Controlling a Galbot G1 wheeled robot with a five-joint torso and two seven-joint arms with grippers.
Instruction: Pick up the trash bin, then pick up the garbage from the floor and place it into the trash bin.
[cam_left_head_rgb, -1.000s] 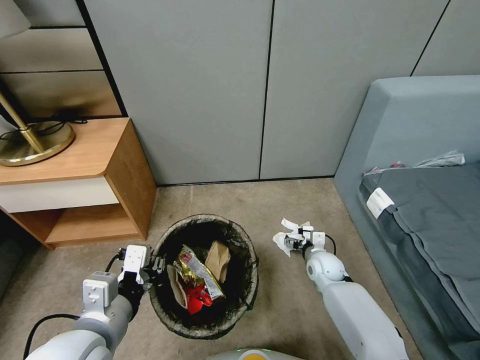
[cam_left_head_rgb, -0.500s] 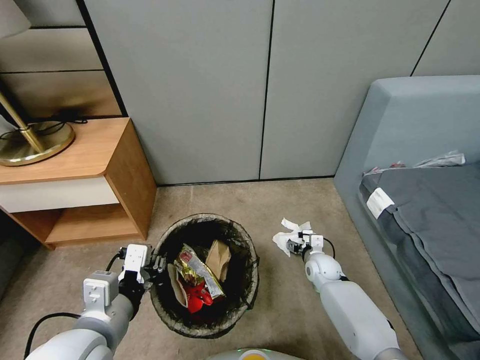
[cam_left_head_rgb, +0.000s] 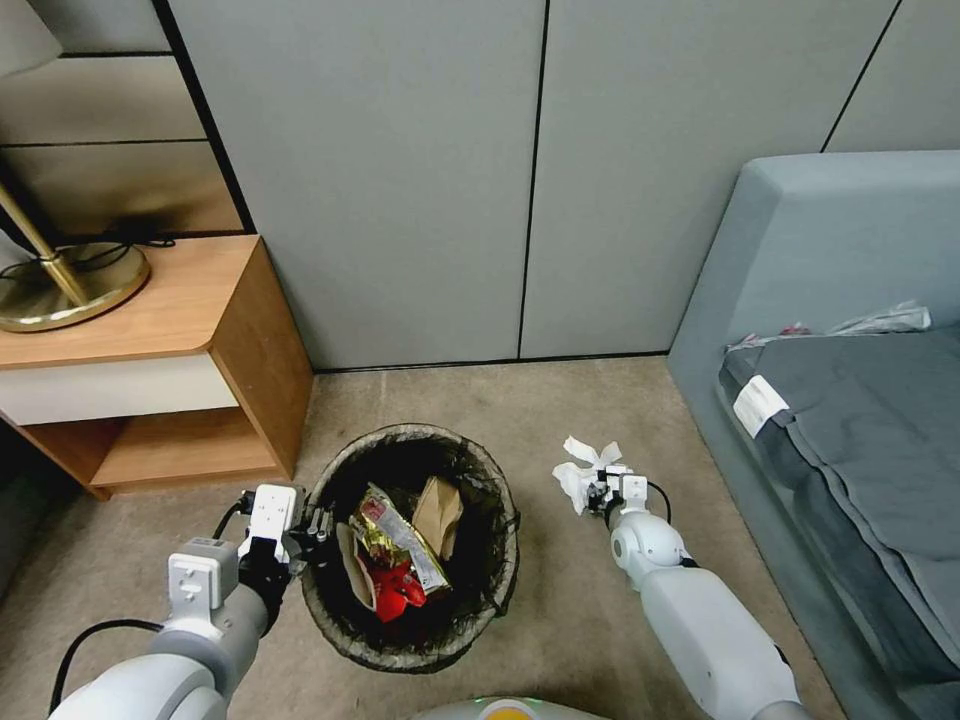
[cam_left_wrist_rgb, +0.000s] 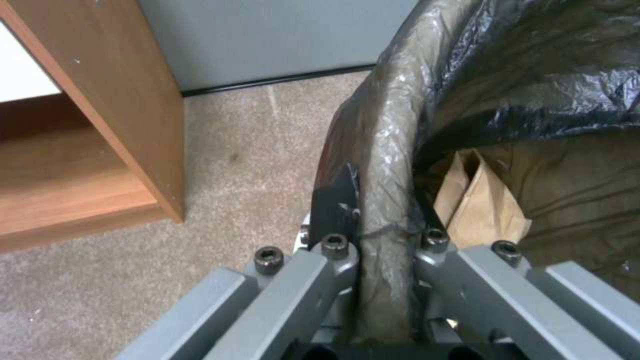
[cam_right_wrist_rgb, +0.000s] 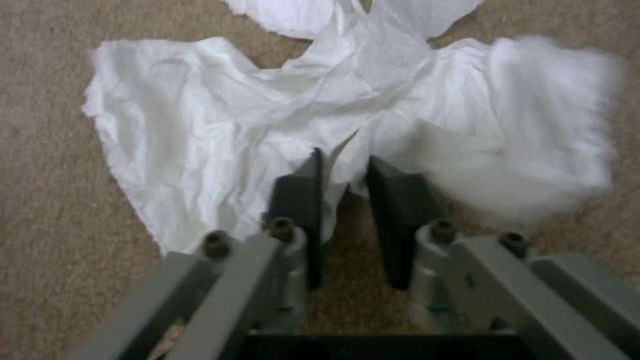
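The left arm reaches forward and low on the robot's left, its wrist level, and the left gripper (cam_left_head_rgb: 312, 527) is clamped over the bagged rim of the trash bin (cam_left_head_rgb: 490, 480) (one finger (cam_left_wrist_rgb: 337, 210) outside the rim). The right arm stretches forward toward the floor, and the right gripper (cam_left_head_rgb: 598, 491) pinches a fold of the white tissue (cam_right_wrist_rgb: 220, 135) between nearly closed fingers (cam_right_wrist_rgb: 300, 195).

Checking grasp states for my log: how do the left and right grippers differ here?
The left gripper is shut on the trash bin rim, bag included; the right gripper pinches the white tissue over the carpet. The left grips something rigid, the right something limp. Both hold something.
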